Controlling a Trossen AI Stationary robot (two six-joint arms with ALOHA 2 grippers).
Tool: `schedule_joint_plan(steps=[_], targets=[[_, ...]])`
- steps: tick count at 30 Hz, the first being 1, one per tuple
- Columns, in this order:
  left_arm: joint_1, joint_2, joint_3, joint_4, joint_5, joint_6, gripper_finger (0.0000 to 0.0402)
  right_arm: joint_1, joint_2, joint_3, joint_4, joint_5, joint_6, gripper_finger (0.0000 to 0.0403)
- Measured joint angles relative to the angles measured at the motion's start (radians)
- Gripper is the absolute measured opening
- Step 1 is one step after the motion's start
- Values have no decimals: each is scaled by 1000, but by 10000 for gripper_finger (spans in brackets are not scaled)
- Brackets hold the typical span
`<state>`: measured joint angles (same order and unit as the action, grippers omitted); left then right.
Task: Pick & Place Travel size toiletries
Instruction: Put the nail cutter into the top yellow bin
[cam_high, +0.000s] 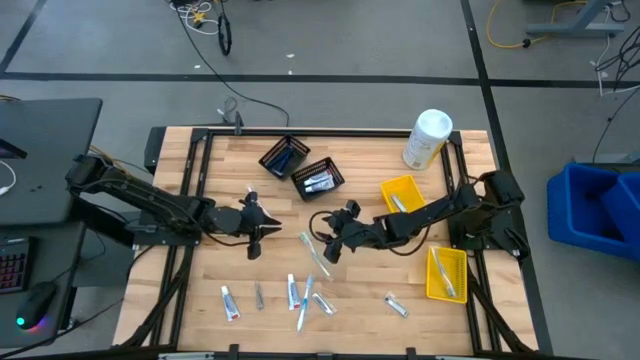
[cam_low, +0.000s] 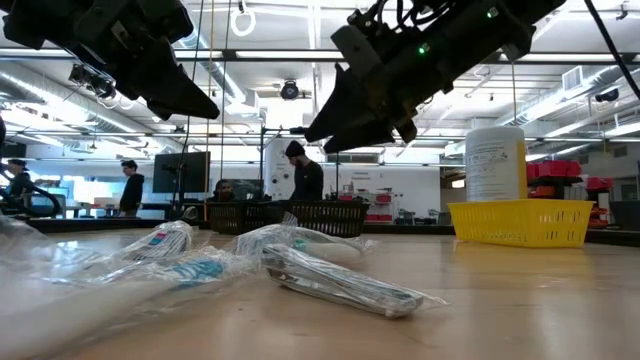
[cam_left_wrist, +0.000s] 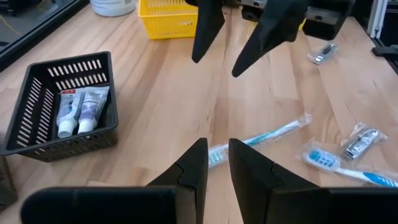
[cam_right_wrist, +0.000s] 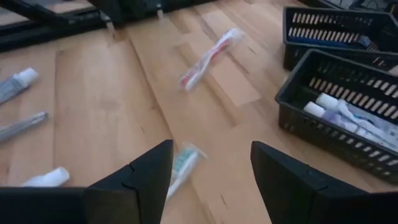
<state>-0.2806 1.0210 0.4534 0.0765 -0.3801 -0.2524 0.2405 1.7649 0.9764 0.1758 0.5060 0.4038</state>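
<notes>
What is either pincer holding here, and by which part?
Nothing. The right pincer is open and empty above a wrapped toothbrush; the left pincer has a narrow, empty gap.

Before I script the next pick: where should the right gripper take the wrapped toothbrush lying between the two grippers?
Probably mid-handle, from straight above. The toothbrush lies flat and alone on the table, long and thin, so open jaws should straddle its narrow width. The right gripper is open nearby.
</notes>
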Motion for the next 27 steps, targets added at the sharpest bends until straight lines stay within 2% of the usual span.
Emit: schedule_joint_plan(steps=[4, 7, 10, 13, 18, 23, 27], targets=[[0, 0, 0, 0, 0, -4, 71, 2, 0, 0, -19, -5, -1, 222], [0, 0, 0, 0, 0, -6, 71, 9, 0, 0, -77, -59, 0, 224], [0, 0, 0, 1, 0, -6, 71, 31, -21, 0, -156, -165, 25, 227], [0, 0, 0, 0, 0, -6, 71, 76, -50, 0, -291, -332, 80, 229], [0, 0, 0, 1, -3, -7, 71, 200, -86, 0, -494, -490, 344, 219], [0, 0, 0, 1, -38, -60, 71, 344, -81, 0, -622, -635, 586, 211], [0, 0, 0, 1, -52, -66, 71, 452, -77, 0, -718, -666, 771, 221]])
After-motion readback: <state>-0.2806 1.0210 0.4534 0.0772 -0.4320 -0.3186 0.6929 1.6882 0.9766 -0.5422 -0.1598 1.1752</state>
